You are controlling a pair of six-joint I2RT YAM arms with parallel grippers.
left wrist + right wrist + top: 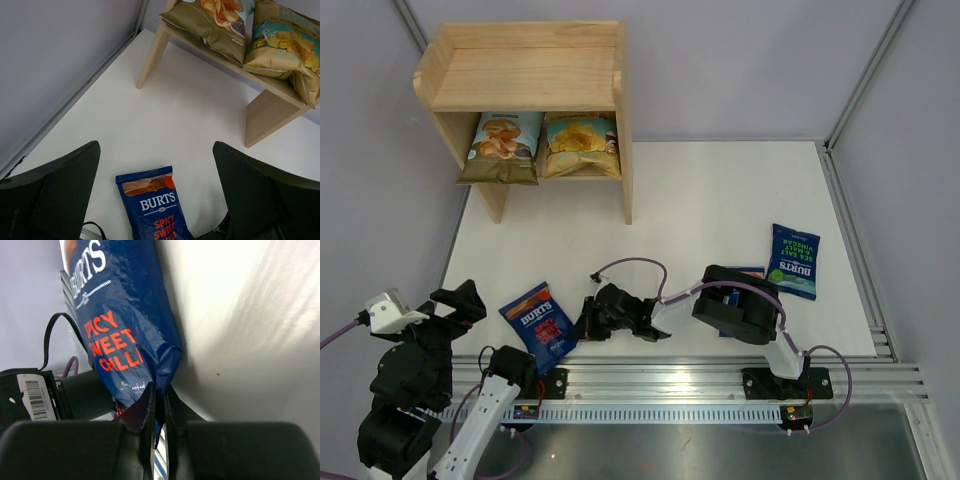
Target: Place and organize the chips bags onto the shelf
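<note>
White tabletop (700, 200), pale grey walls, metal rail along the near edge. Your right gripper (159, 395) has its jaws pressed almost together, pinching the crimped edge of the red-lettered Burts bag (117, 315). That bag lies flat at the near left of the table, glossy dark-blue crinkly foil, rectangular. Your left gripper (155, 197) has its jaws spread wide and looks down on the same bag from the near-left corner.

You can count five bags. A dark-blue one with green lettering (793, 260) lies flat on the right, well apart. Another dark-blue one (752, 271) is mostly hidden behind the right arm, so its lettering can't be read. The light-blue bag (503, 145) and the yellow bag (580, 143), both puffy, stand side by side on the lower tier of the shelf (520, 75).

There is one shelf, far left: bare pale wood, two tiers, solid side panels, a low rim round the top.
</note>
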